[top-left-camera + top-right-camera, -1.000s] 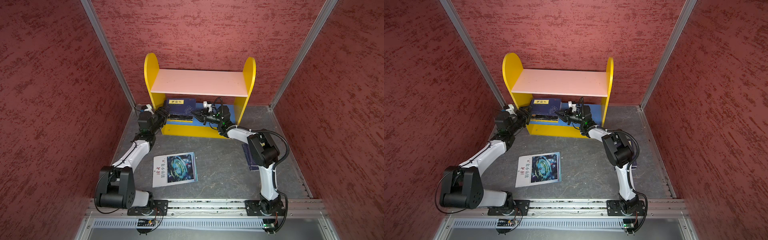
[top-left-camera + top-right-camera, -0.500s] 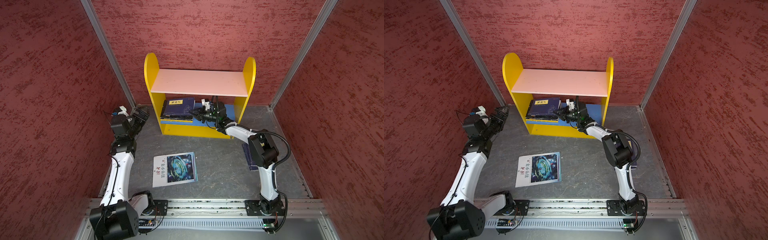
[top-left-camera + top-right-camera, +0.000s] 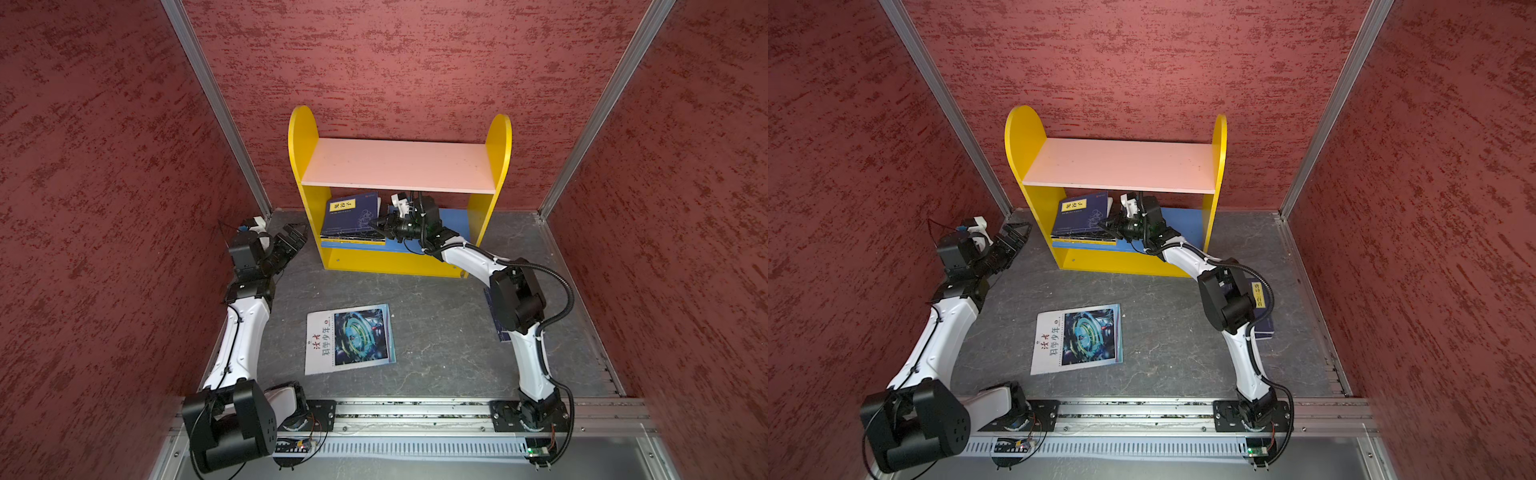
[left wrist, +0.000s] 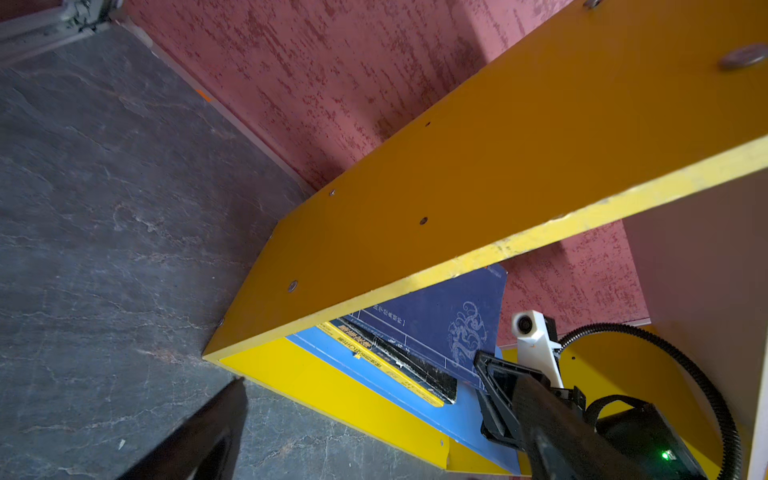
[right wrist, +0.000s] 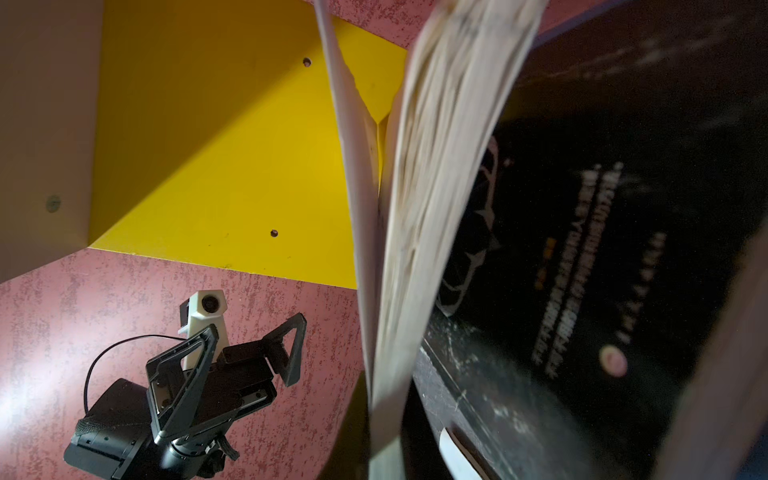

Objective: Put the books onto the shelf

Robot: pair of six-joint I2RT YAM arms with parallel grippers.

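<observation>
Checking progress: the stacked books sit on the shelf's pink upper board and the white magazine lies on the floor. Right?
No: the stacked books sit on the blue lower board, as both top views show. The white magazine does lie on the floor.

The small wooden bookshelf [image 3: 300, 137] has yellow round-topped sides and base, a pale pink upper board and a blue lower board. At the centre of both top views, a navy book [image 3: 351, 214] shows a yellow label and a pale swirling ornament; beneath it lie a scuffed black book [image 4: 415, 370] and a yellow book [image 4: 374, 357]. Lower centre, the thin white magazine [image 3: 350, 338] carries a blue-green ringed picture. The walls [image 3: 104, 166] are mottled dark red, the floor [image 3: 436, 332] veined grey.
</observation>
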